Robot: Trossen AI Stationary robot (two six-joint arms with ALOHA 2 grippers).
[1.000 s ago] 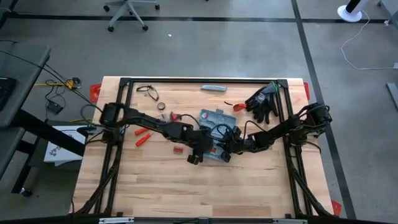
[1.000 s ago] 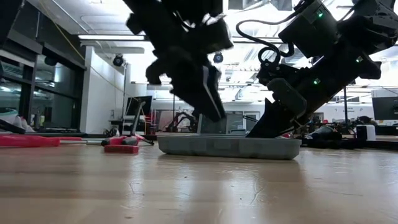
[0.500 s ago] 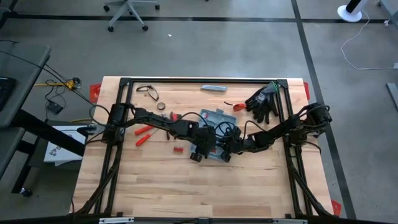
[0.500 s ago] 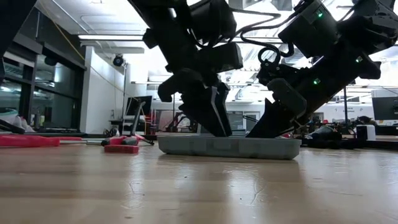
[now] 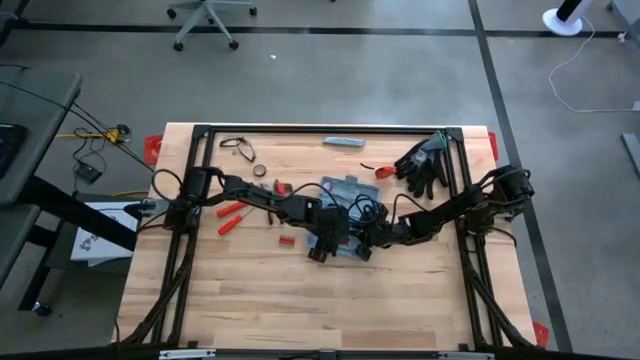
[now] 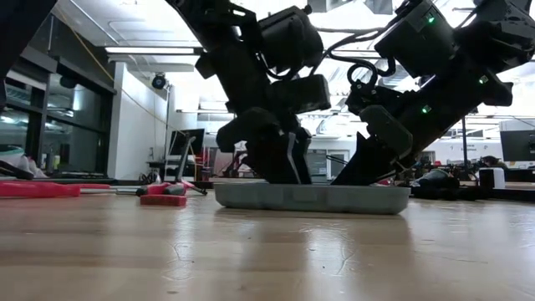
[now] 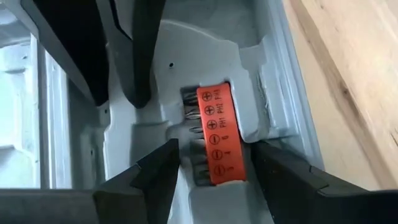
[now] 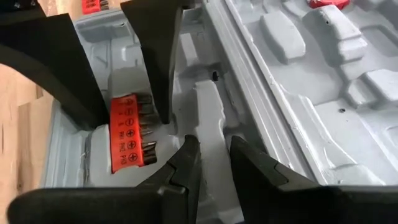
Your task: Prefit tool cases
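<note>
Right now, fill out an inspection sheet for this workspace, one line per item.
Surface: wooden table with a black frame around it.
Job's things: grey case lies open at mid-table; an orange bit holder sits in its moulded slot.
Clutter: black gloves, a slim grey bar, red-handled tools and a small red piece lie loose on the wood.
Grippers: left tool stands open either side of the bit holder; right tool rests in the case on a moulded ridge, fingers slightly apart.
Cables: loose wires beside the table's left edge.
Surroundings: office chair on the grey floor; no person seen.
</note>
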